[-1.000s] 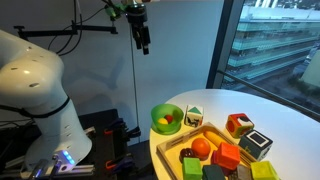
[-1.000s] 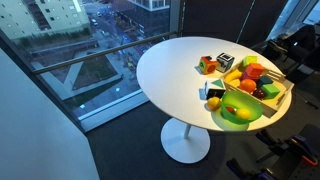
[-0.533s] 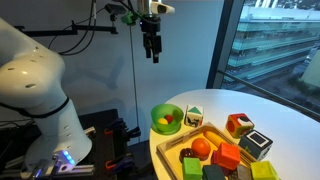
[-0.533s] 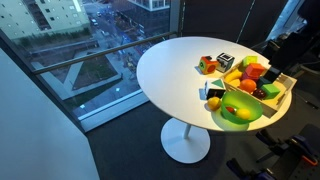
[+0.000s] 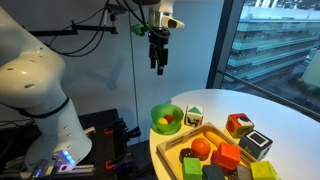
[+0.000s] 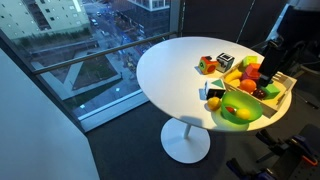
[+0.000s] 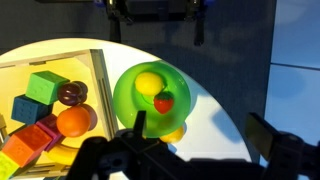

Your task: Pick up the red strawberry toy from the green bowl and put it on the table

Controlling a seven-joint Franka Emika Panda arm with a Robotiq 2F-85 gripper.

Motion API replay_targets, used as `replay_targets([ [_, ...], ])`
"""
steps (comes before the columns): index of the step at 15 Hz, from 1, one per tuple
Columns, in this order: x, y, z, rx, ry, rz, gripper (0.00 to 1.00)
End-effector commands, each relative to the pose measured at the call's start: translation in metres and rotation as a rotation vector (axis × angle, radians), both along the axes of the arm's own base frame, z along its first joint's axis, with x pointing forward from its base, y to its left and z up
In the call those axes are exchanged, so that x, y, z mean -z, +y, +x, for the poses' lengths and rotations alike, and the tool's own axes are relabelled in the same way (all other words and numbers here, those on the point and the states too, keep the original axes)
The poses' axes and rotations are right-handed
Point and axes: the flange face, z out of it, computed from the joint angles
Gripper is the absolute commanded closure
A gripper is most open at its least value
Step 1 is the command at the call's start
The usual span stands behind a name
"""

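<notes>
Green bowl (image 7: 125,92) holds red strawberry toy (image 7: 163,101) | gripper (image 5: 158,68) lower, nearer | jaws spread

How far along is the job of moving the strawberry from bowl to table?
Nothing is done yet: the strawberry lies in the green bowl. In hand: the gripper hangs open, high above it. Left: descend, grasp, lift, set it on the table.

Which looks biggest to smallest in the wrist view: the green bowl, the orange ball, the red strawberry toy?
1. green bowl, clearly largest
2. orange ball
3. red strawberry toy, lying inside the bowl, smallest
</notes>
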Motion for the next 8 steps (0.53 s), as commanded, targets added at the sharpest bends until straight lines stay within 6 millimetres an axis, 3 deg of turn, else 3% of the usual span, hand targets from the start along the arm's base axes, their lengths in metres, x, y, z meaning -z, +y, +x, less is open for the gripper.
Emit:
replay_targets([
  [1,0.012,-0.010,0.001,-0.002,-0.002,-0.003,0.00],
  [8,0.053,-0.023,-0.002,-0.007,-0.036,0.000,0.00],
])
